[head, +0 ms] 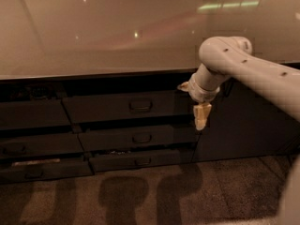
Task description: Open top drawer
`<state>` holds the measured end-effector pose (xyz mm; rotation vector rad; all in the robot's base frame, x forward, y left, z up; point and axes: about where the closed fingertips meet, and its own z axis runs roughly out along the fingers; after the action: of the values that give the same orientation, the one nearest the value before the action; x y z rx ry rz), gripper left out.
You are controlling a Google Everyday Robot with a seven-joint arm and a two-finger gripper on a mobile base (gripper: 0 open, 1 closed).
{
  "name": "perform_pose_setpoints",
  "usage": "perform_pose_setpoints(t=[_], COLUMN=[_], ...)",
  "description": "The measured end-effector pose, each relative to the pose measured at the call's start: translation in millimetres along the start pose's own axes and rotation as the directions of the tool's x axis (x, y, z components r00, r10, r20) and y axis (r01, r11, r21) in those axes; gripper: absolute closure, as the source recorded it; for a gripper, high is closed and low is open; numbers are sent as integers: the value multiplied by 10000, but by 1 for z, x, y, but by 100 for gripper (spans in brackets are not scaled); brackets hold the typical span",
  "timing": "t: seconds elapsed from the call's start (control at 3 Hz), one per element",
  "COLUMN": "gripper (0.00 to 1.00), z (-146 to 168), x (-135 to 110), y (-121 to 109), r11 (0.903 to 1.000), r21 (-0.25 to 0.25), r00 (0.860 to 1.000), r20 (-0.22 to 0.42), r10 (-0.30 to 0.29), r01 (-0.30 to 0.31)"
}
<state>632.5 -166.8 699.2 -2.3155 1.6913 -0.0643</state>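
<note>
At the right end of the drawer bank, the gripper (201, 118) points downward, its jaws wide open and empty. It hangs before the right edge of the top drawer (108, 108), well right of that drawer's central loop handle (140, 105). The white arm (243, 67) reaches in from the right in front of the pale countertop (93, 36). Two shorter drawers (117, 139) sit below.

The one camera stands fairly near and high, looking down at a slant onto the pale glossy countertop (93, 32) and the dark grey flat-fronted top drawer (117, 108) beneath, the cream gripper (201, 121) hanging just right of centre.
</note>
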Motion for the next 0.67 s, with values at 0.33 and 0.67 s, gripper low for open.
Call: perform_pose_setpoints(t=[0.33, 0.67], gripper=[0, 0], z=[44, 44], x=[26, 26], y=[-6, -6], r11=[9966, 9966], r21=[-823, -824], r00=[10000, 10000], r20=[-41, -41], r10=[46, 45], r01=[-49, -48])
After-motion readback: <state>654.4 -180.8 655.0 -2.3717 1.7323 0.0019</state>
